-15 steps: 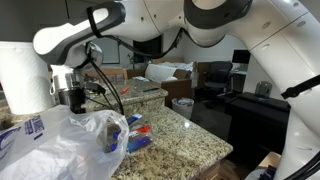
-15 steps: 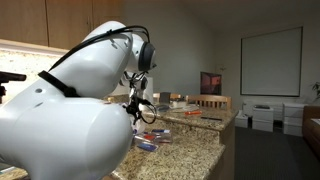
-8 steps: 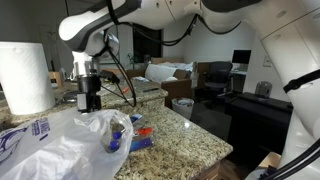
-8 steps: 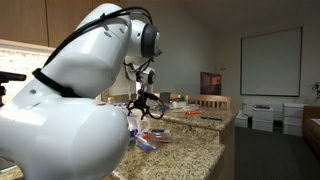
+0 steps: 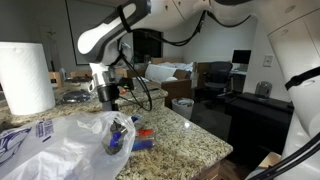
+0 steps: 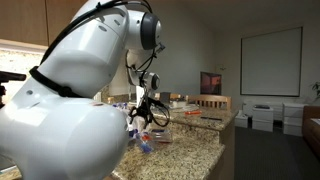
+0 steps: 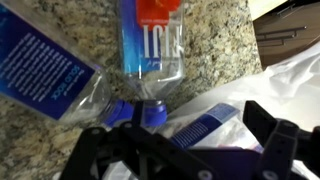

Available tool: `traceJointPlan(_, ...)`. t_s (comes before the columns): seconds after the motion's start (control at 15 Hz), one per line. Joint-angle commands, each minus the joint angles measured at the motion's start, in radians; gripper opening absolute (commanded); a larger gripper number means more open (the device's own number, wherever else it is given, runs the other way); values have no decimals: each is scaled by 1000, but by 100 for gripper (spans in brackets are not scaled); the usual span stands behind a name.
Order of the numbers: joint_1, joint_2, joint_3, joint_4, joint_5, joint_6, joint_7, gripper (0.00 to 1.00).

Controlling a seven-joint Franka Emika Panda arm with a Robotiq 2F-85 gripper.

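Note:
My gripper is open and empty, its dark fingers spread wide. It hangs above the granite counter at the edge of a clear plastic bag. Below it lie two clear bottles with blue labels: one with an orange band, one to the left, their blue caps near my fingers. A blue-labelled item shows through the bag between the fingers. In both exterior views the gripper hovers over the bottles, beside the bag.
A paper towel roll stands at the counter's far left. Boxes and clutter sit behind the counter, an office chair and desk beyond. The counter edge drops off nearby. Items lie on the counter's far end.
The arm has swung from above the bag's rear side toward the bottles at the bag's mouth. The gripper has stayed open and empty.

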Motion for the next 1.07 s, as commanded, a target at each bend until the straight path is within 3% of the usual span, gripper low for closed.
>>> traceJointPlan(0.0, 4, -38, -9, -106, -25, 28, -53, 100)
traceJointPlan(0.33, 26, -37, -15, -171, -44, 146, -1, 100)
traceJointPlan(0.67, 38, -131, -7, -365, -23, 505, 123, 100)
traceJointPlan(1.0, 68, -212, -11, -532, -40, 798, 334, 100)
